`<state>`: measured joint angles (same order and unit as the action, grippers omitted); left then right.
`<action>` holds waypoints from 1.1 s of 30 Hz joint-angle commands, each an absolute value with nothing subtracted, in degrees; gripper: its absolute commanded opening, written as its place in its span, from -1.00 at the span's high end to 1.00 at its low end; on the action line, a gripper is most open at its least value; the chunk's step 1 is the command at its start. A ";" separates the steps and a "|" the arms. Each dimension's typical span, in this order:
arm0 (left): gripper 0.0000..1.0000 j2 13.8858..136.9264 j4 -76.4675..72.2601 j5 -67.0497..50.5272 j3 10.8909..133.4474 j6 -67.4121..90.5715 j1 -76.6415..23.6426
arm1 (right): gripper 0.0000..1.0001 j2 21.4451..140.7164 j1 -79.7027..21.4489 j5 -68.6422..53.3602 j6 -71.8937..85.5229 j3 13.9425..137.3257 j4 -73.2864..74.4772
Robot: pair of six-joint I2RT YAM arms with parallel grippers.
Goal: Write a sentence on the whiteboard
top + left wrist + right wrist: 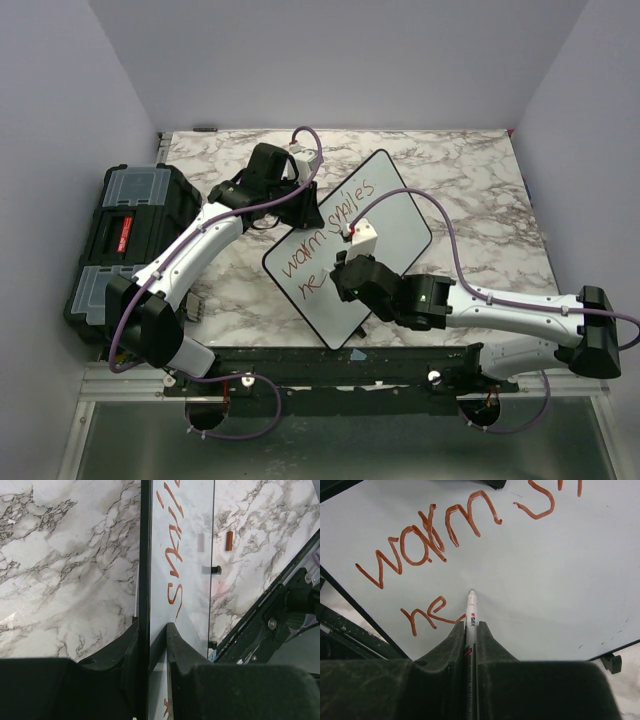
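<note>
Sentence (300, 255): red marker script on the whiteboard (395, 215). Top line reads "warm smiles"; second line, beneath "warm", reads only "ne". In the right wrist view the letters (427, 545) are thick, slightly uneven strokes.

Whiteboard: held up diagonally over the middle of the marble worktop (480, 200), one corner toward the arm bases, the opposite corner toward the far edge. Thin black rim. One small black foot (612, 662) shows at its lower edge.

Marker (471, 610): white barrel with red print. Tip meets the board surface (560, 580) just right of the "e" in "ne".

Right gripper (471, 627): closed tight on the marker, the barrel pinched between both fingers and pointing straight out ahead. From above, this gripper (340, 280) sits over the board's near half.

Left gripper (154, 630): clamped on the board's rim, one finger on either face, with little gap left. The writing (175, 575) runs away from it along the board (192, 610). From above, it (303, 212) grips the board's far left edge, near "warm".

Surroundings: black toolbox (125, 235) with clear lid compartments at the worktop's left edge, well apart from the board.
</note>
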<state>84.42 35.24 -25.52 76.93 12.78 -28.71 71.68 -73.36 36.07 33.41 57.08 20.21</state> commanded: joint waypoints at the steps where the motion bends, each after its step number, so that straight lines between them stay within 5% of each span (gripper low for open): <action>1: 1.00 83.76 37.27 -21.97 76.11 8.70 -29.07 | 0.99 72.92 -73.09 35.93 33.62 57.80 18.99; 33: 1.00 83.67 37.44 -21.49 76.02 8.44 -29.09 | 0.99 72.79 -73.11 27.66 34.91 54.30 19.52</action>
